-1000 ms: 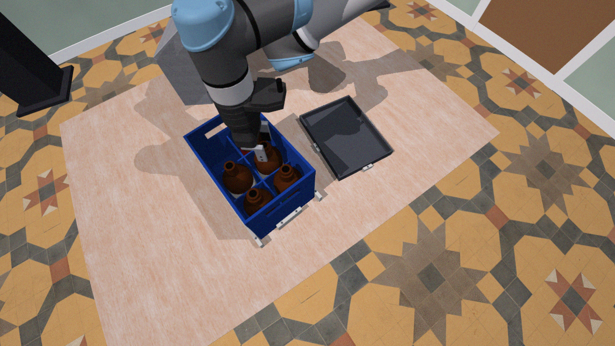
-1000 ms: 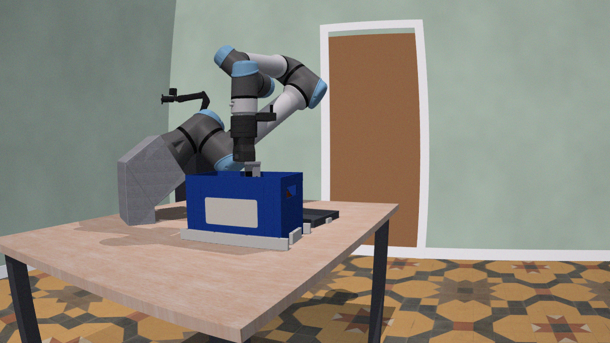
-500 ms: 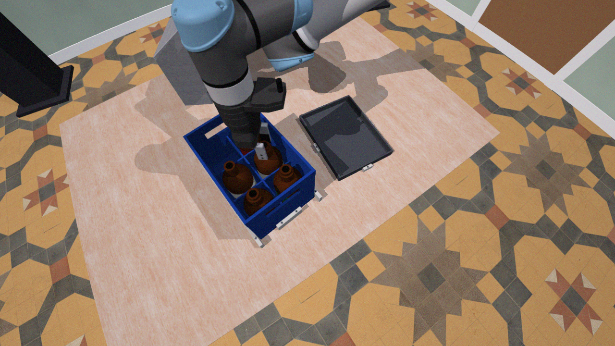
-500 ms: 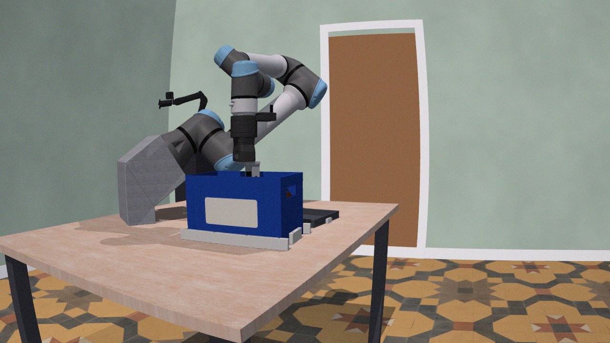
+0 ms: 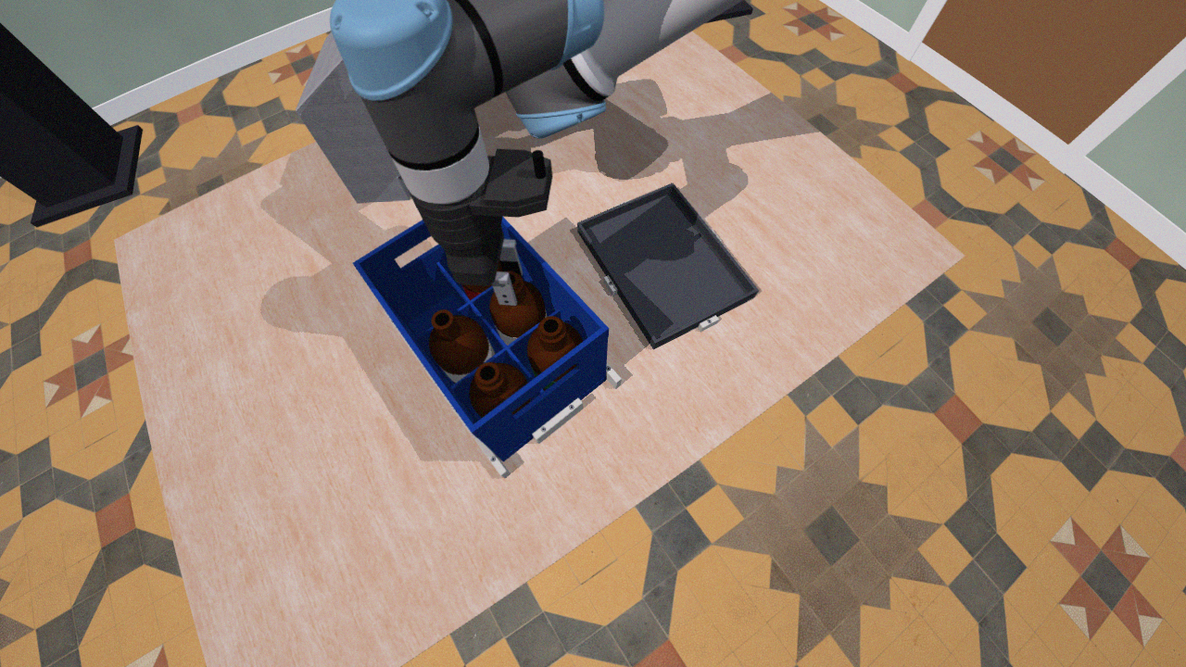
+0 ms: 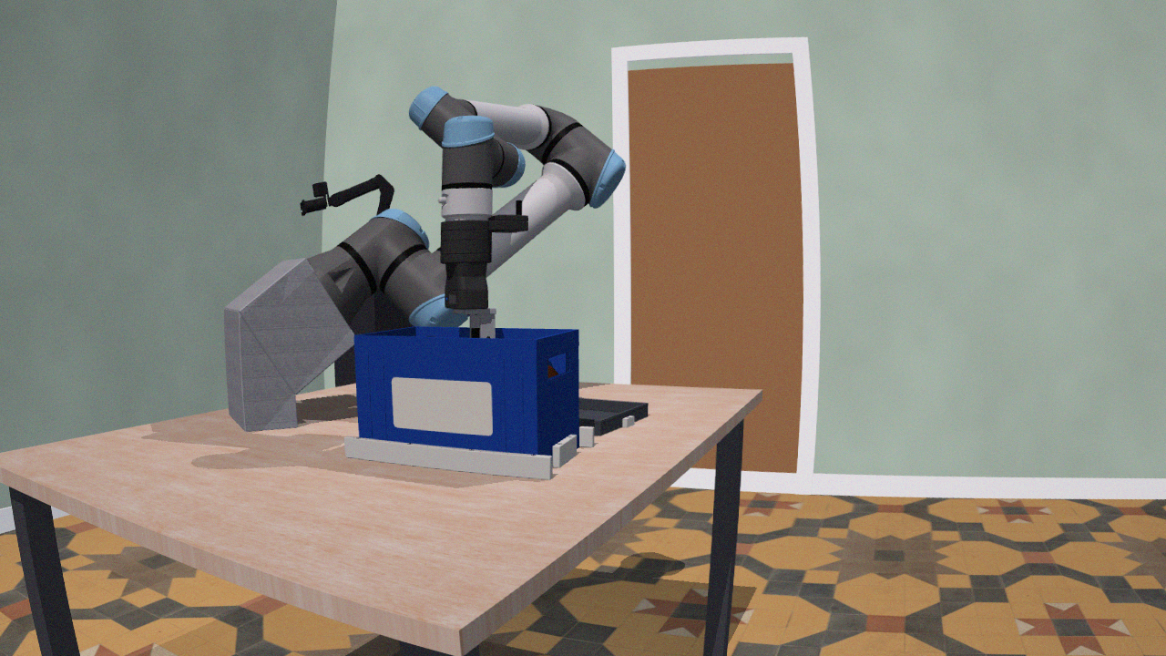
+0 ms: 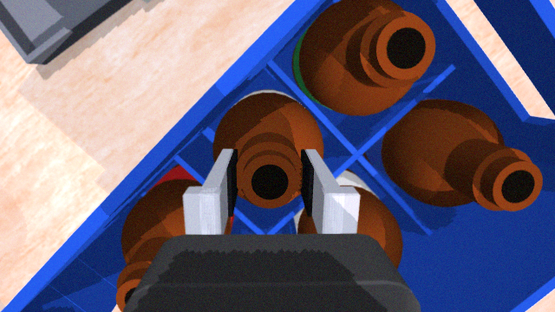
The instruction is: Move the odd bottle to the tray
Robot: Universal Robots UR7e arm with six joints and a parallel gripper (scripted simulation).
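A blue crate with divided cells stands on the wooden table. Brown bottles stand upright in it. My gripper reaches down into the crate and is shut on the neck of one brown bottle in a middle cell beside the tray-side wall; its base still sits in the cell. Other bottles stand around it. One with a red label is mostly hidden under my wrist. The dark tray lies empty beside the crate.
The arm's grey base block stands behind the crate. Small white stops sit against the crate's and tray's edges. A black stand is on the floor at far left.
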